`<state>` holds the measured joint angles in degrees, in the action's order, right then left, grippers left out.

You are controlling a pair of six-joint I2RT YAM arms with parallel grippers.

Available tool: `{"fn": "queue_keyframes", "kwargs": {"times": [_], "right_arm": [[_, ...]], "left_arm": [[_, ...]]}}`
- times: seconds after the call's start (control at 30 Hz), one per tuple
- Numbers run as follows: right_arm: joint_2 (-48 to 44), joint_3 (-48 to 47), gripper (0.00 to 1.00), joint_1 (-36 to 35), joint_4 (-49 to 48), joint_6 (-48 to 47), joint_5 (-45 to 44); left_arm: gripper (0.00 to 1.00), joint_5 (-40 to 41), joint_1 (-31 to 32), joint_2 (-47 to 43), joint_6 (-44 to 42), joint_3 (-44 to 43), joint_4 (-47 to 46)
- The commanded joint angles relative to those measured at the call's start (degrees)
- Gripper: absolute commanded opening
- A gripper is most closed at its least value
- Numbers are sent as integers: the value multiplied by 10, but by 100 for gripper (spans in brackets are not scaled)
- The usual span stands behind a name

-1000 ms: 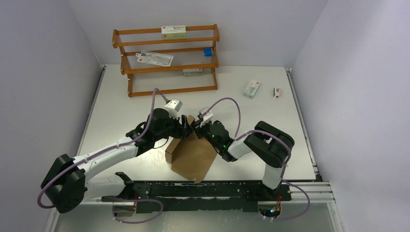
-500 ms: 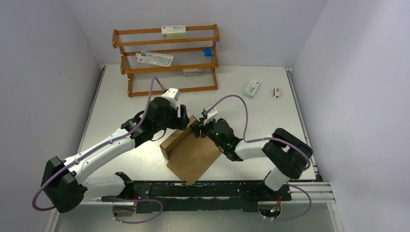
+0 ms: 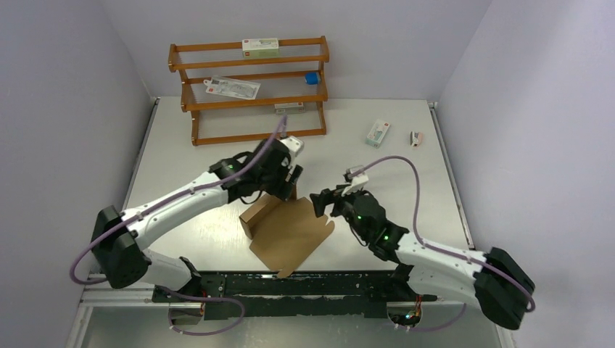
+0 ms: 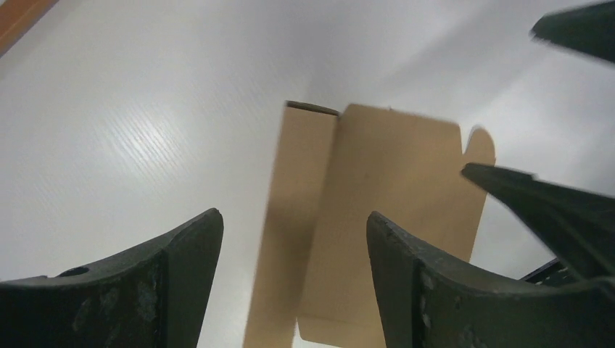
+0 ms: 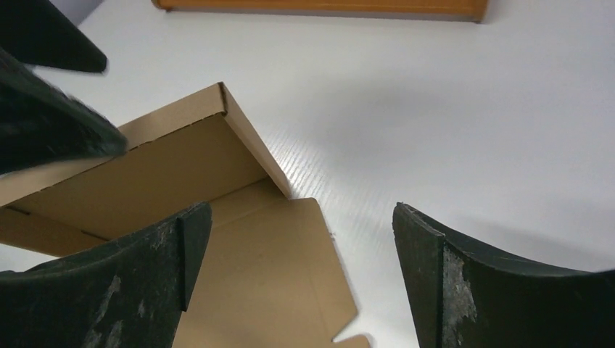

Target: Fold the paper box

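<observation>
I saw the white table (image 3: 406, 181) carrying the paper box (image 3: 290, 235) near its front edge, one long wall and both end walls raised and the rest flat. A wooden rack (image 3: 239, 136) stood at the back left, with a carton (image 3: 260, 47) on its top shelf. A white-and-green carton (image 3: 378, 133) and a small item (image 3: 416, 138) lay back right, slightly apart.

The paper box (image 3: 290, 235) is plain unprinted brown, the table (image 3: 174, 167) white, the rack (image 3: 250, 90) orange-brown wood, its top carton (image 3: 259, 47) white with green and red, and the cables (image 3: 396, 157) purple.
</observation>
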<state>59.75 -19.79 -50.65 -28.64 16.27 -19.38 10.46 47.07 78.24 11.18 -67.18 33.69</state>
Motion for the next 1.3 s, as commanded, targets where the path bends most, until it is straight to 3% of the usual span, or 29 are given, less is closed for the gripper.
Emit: {"fn": "queue_keyframes", "kwargs": {"times": [0.0, 0.23, 0.47, 0.63, 0.77, 0.9, 1.13, 1.27], "right_arm": [[-99, 32, 100, 2, 58, 45, -54], [-173, 80, 100, 3, 27, 49, -88], [-165, 87, 100, 4, 22, 42, -98], [-163, 84, 100, 4, 18, 39, -96], [-171, 70, 100, 4, 44, 39, -89], [-188, 48, 100, 4, 85, 43, -88], [-213, -63, 100, 4, 221, 36, -73], [-198, -131, 100, 4, 282, 39, -67]], "left_arm": [[77, 93, 61, 48, -29, -28, 59], [69, 240, 101, 130, 16, -59, 93], [62, 305, 112, 181, 31, -89, 121], [36, 309, 112, 174, 33, -85, 109], [31, 261, 96, 146, 38, -67, 71], [29, 193, 38, 114, 64, -30, 36], [34, 36, -104, 38, 139, 120, -100], [36, -22, -152, 10, 195, 205, -181]]}}
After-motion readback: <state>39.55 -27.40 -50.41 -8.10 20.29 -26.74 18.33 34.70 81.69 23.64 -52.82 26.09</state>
